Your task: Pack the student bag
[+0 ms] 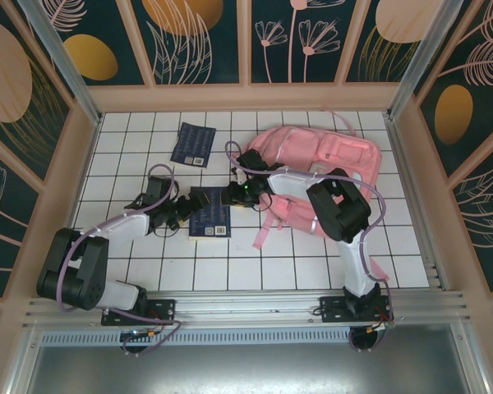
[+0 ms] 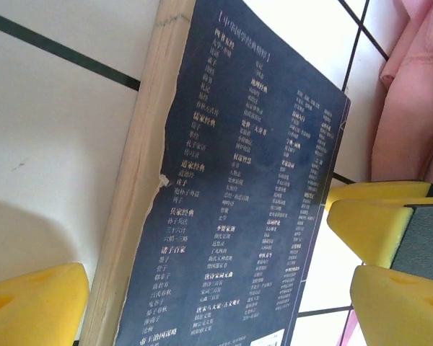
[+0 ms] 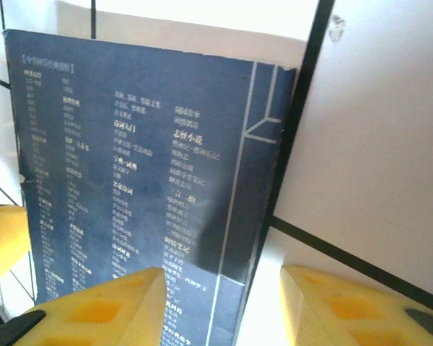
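Observation:
The student bag [image 1: 333,160], a big pink backpack, lies at the back right of the tiled table; its pink fabric [image 2: 411,94] shows at the left wrist view's right edge. A dark blue book [image 1: 210,213] printed with white text lies flat mid-table. My left gripper [image 1: 181,212] is at its left side, open wide, with the book [image 2: 231,202] between its yellow fingers [image 2: 36,303] and a gap on the right. From the bag's side my right gripper [image 1: 234,195] stands open over the book's edge [image 3: 130,166], one finger [image 3: 101,310] above the cover and the other above bare tile.
A second dark blue book [image 1: 193,145] lies flat at the back, left of the bag. A pink strap [image 1: 267,228] trails from the bag toward the front. Wooden walls enclose the white tiled table [image 1: 312,263].

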